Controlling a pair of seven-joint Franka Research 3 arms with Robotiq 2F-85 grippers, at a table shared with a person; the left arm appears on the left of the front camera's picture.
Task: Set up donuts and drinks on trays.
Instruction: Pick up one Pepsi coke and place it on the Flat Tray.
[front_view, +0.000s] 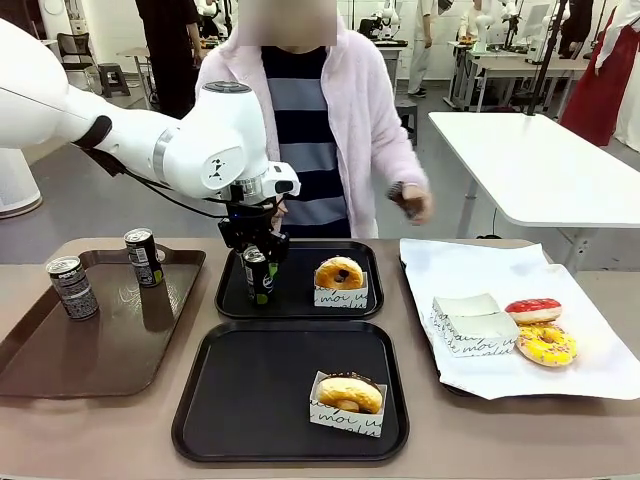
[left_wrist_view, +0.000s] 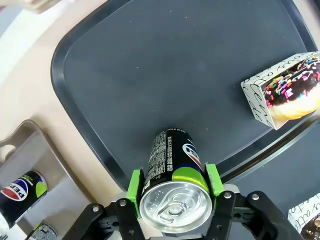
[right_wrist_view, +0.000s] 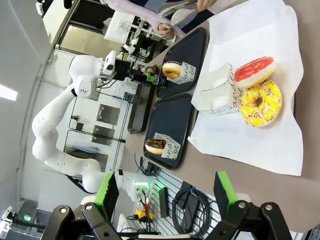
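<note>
My left gripper (front_view: 255, 250) reaches over the far black tray (front_view: 300, 303) and is shut on a dark soda can (front_view: 258, 275) that stands upright on it. In the left wrist view both green pads (left_wrist_view: 134, 185) press the can (left_wrist_view: 175, 200) at its sides. A chocolate sprinkled donut (left_wrist_view: 295, 90) in a white sleeve sits on the same tray (left_wrist_view: 175, 65). The near black tray (front_view: 250, 390) holds another sleeved donut (front_view: 348, 395). My right gripper (right_wrist_view: 166, 195) hangs open with nothing between its fingers.
A brown tray (front_view: 100, 350) at the left holds two more cans (front_view: 73, 287) (front_view: 144, 257). On the right, a white-paper-lined tray (front_view: 590, 370) carries paper sleeves (front_view: 470, 325), a red donut (front_view: 533, 310) and a yellow donut (front_view: 546, 345). The person's hand (front_view: 410, 202) hovers beyond the far tray.
</note>
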